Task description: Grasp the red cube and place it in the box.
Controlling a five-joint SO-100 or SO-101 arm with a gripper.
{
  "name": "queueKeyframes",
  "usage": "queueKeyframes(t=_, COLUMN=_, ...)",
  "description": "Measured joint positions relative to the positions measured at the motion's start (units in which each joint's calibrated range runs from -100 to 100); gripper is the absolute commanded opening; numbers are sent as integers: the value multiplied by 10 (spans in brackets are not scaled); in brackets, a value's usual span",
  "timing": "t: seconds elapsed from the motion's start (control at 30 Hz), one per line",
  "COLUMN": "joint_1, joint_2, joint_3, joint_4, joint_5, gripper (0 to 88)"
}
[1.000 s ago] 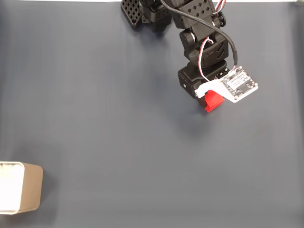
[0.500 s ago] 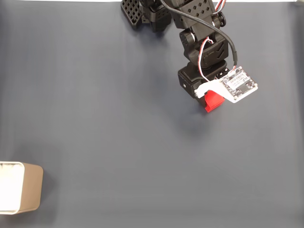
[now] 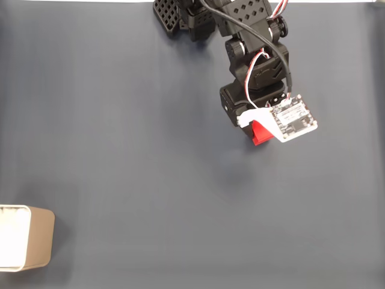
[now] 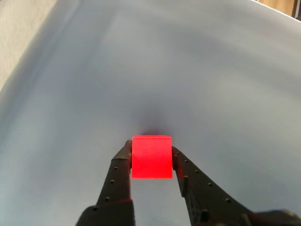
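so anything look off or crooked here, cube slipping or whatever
Nothing stands out. In the wrist view the red cube sits squarely between the fingers of the gripper, not skewed. The box stands upright at the fixed view's lower left edge, and the table shows nothing spilled.

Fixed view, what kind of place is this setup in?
Probably a hobby or lab robot workbench: a plain dark grey table, a small black arm whose gripper has its jaws closed on a red cube, and a tan box at the edge.

Bare grey table (image 3: 150, 180) between arm and box (image 3: 27, 238), nothing standing in the way
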Motion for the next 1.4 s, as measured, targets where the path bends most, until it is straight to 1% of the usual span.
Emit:
queueKeyframes(t=0.57, joint_1=92, joint_2=-10, joint_3=-110, joint_4=51, joint_5=-5, gripper=25)
queueKeyframes(t=1.4, joint_1=274, joint_2=115, joint_3=-354, joint_4=72, joint_5=-5, gripper=25)
